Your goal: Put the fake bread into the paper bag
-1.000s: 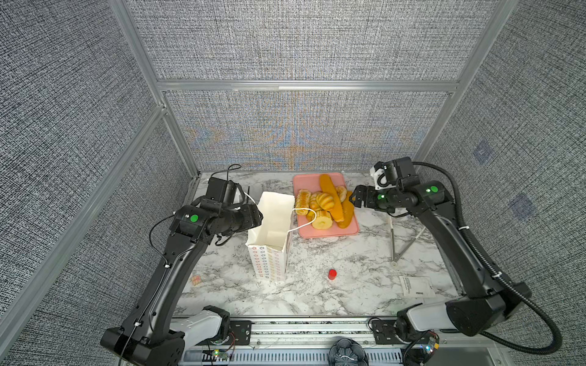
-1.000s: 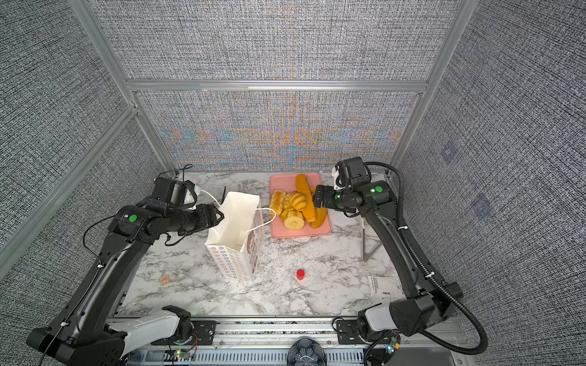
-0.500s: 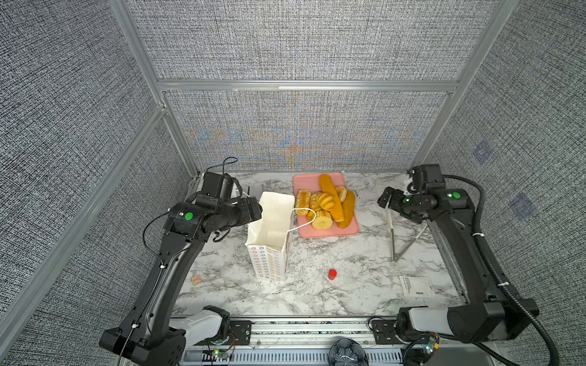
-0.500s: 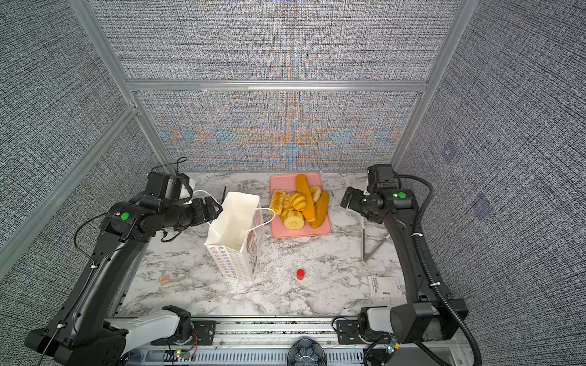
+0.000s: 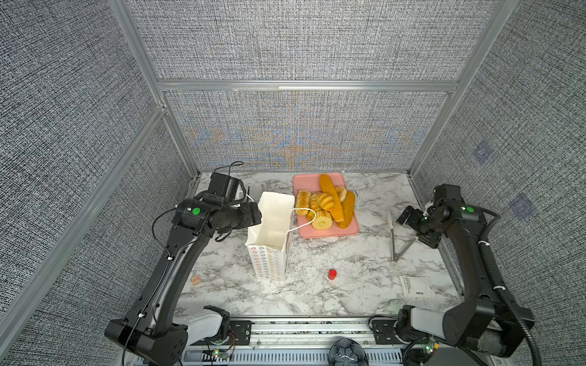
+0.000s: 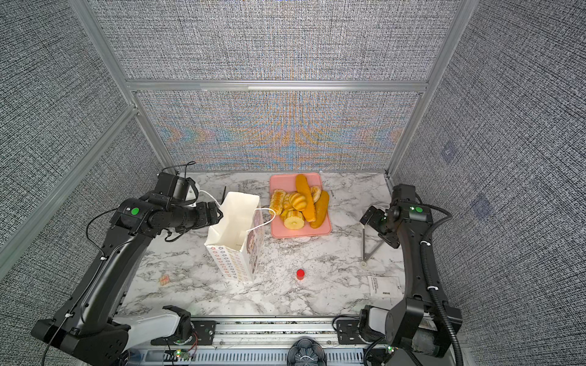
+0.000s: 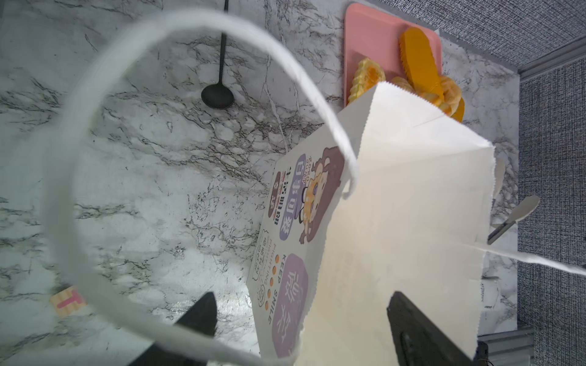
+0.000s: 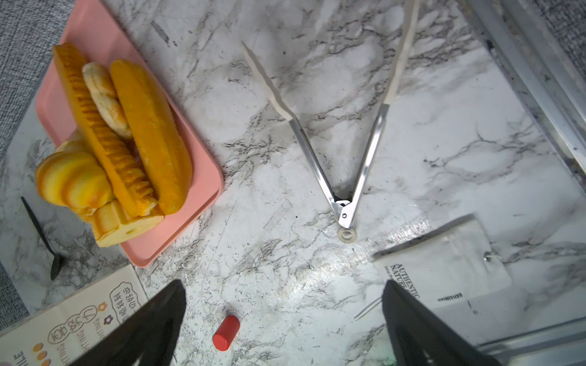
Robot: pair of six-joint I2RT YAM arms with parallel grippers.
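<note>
Some fake bread (image 7: 418, 63) behind paper bag (image 7: 412, 206)

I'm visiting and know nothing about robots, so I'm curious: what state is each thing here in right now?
paper bag, upright, mouth open, nothing seen inside.
fake bread, piled on the pink tray, none bagged.
tongs, lying flat, spread in a V.
left claw, open, astride the bag's rim.
right claw, open, holding nothing.
</note>
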